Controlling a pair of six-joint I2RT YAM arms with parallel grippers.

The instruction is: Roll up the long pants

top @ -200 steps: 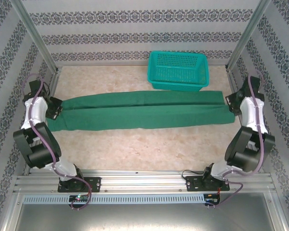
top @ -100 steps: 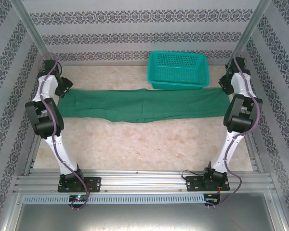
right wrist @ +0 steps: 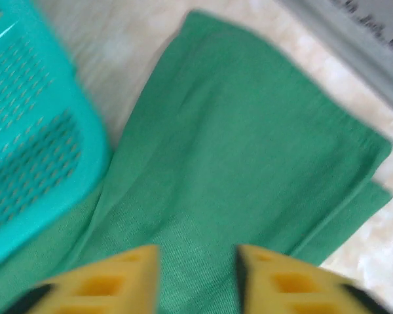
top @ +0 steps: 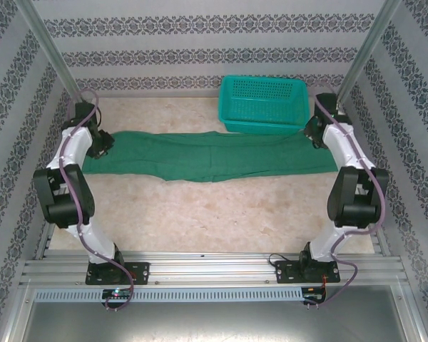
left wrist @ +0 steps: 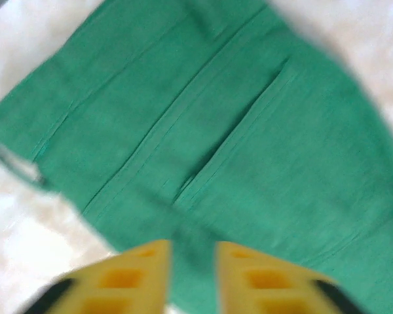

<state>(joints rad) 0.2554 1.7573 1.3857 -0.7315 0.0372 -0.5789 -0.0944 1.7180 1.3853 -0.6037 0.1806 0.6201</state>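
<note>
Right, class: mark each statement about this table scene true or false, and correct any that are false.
1. The long pants lie spread out flat across the table. True.
2. The teal basket stands nearer the arm bases than the pants do. False: it stands on the far side, behind their right half.
3. The left gripper is at the pants' left end and the right gripper at their right end. True.
4. The pants are rolled into a bundle. False: no part looks rolled yet.

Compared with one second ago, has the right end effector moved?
Yes. The right end effector moved farther out and leftward, nearer the basket.
</note>
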